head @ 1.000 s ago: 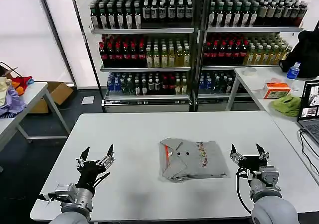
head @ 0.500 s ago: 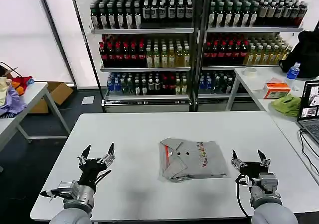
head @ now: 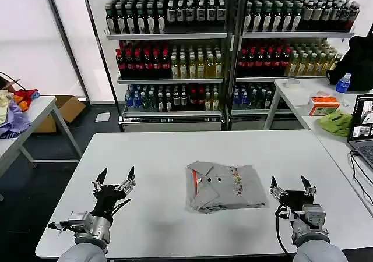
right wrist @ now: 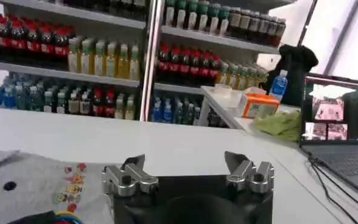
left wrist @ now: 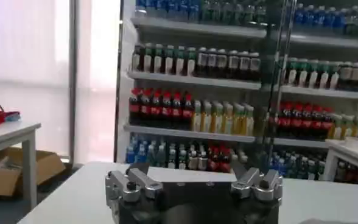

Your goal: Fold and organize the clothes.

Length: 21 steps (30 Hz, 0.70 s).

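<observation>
You had the grey T-shirt (head: pixel 224 186) lying folded in a compact rectangle near the middle of the white desk (head: pixel 163 151), its long axis running across from your left to your right, logo toward the right end. Your right gripper (head: pixel 292 184) hovered just beside the shirt's right edge, fingers spread wide and holding nothing. Your left gripper (head: pixel 115 178) sat well apart from the shirt, off to the left near the front of the desk, fingers likewise spread and empty. So the shirt lay inward from both arms, and the right one was clearly the nearer; any further tidying would most likely have fallen to it.

In the right wrist view you could see the shirt's printed logo (right wrist: pixel 72 185) just to the left of the right gripper (right wrist: pixel 188 173). The left wrist view showed the left gripper (left wrist: pixel 194 182) over bare desk. The layers underneath the fold were hidden, so you couldn't judge how neatly the sleeves were tucked.
</observation>
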### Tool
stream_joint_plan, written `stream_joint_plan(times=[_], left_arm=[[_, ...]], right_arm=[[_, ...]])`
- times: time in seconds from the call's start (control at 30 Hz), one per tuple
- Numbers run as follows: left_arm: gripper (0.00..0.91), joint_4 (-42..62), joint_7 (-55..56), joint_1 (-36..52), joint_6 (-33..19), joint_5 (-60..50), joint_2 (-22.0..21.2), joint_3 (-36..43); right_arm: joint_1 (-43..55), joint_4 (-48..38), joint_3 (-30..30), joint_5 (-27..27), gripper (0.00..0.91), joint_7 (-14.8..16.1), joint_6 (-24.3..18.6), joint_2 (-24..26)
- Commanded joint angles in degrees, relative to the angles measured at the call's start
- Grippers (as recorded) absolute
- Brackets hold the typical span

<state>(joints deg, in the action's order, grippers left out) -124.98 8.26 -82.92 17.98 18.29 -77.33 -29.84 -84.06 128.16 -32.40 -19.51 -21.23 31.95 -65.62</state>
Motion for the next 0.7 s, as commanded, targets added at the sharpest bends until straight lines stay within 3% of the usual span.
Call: stream_joint_plan(times=[0.03,0.7], left_arm=[[0.907,-0.26,-0.26,0.14,-0.15,-0.14,-0.11,0.43],[0.907,-0.59,-0.27,-0.04,-0.09,-0.43,-0.75,0.71]], right_arm=[[-0.30,0.83,-0.32,0.21,0.907,0.03,0.02,-0.09],[0.51,0.33,-0.32,-0.04,0.907,0.00,0.25,0.66]])
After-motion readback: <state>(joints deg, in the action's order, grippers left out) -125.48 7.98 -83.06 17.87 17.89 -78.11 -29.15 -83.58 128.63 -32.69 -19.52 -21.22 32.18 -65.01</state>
